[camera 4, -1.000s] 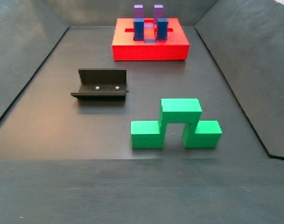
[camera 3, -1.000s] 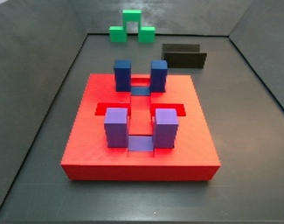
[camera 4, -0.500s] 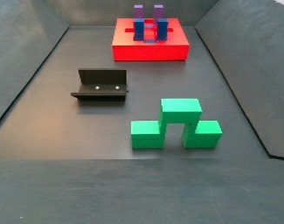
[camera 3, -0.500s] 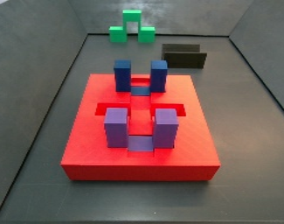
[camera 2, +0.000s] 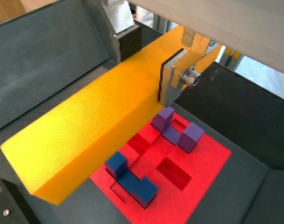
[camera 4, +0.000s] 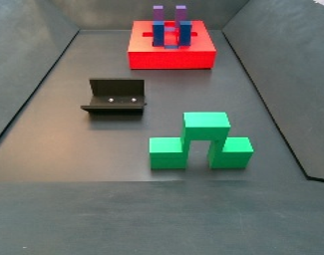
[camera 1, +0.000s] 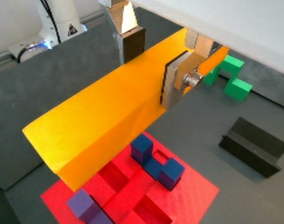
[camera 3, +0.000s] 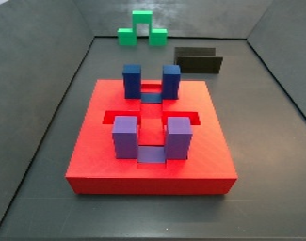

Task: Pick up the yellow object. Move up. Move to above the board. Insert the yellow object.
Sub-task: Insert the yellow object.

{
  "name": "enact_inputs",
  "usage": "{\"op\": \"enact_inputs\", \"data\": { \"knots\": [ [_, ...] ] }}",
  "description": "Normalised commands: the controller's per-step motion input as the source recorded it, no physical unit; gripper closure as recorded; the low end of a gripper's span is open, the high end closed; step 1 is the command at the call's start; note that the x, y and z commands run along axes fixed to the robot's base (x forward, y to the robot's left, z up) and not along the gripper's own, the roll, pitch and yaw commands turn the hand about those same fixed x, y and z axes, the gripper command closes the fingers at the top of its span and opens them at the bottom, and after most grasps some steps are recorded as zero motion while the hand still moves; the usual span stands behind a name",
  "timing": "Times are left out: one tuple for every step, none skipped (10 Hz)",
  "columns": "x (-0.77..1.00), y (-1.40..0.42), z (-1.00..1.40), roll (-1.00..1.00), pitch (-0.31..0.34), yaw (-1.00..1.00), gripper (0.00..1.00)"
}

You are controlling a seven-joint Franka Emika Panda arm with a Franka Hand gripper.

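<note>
Only wrist views show the claw (camera 1: 154, 59) gripping the yellow object (camera 1: 109, 122) — above the board (camera 2: 185, 171).

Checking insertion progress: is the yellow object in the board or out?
Out: the tool holds the yellow object above the board.

you get two fixed side views facing each other along the counter (camera 3: 42, 141): one sits near the board (camera 3: 149, 141) with the green blocks (camera 3: 141, 32) far off, one near the green blocks (camera 4: 200, 141) with the board (camera 4: 171, 50) far. both wrist views look down past the pincer (camera 1: 155, 61) (camera 2: 150, 54), high above the board, sharing it with the side views.
</note>
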Motion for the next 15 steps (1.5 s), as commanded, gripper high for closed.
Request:
{"op": "enact_inputs", "data": {
  "knots": [
    [0.63, -0.21, -0.08, 0.15, 0.000, 0.01, 1.00],
    [0.63, -0.22, -0.07, 0.18, 0.000, 0.00, 1.00],
    [0.72, -0.28, -0.15, 0.24, 0.000, 0.00, 1.00],
    [0.57, -0.37, -0.30, 0.27, 0.000, 0.00, 1.00],
    [0.25, -0.41, -0.43, 0.27, 0.000, -0.01, 1.00],
    [0.07, -0.27, -0.57, 0.15, 0.027, 0.00, 1.00],
    [0.09, -0.18, -0.67, 0.13, 0.016, 0.00, 1.00],
    [0.01, -0.09, -0.67, 0.07, 0.000, 0.00, 1.00],
    [0.00, 0.00, -0.62, 0.00, 0.000, 0.00, 1.00],
    [0.00, 0.10, -0.47, -0.12, 0.000, 0.00, 1.00],
    [0.00, 0.17, -0.43, -0.16, 0.000, 0.00, 1.00],
    [-0.02, 0.15, -0.48, -0.21, 0.000, 0.00, 1.00],
    [-0.08, 0.14, -0.50, -0.23, 0.000, 0.00, 1.00],
    [-0.08, 0.13, -0.56, -0.24, 0.000, 0.00, 1.00],
    [-0.15, 0.12, -0.60, -0.26, -0.009, 0.00, 1.00]
  ]
}}
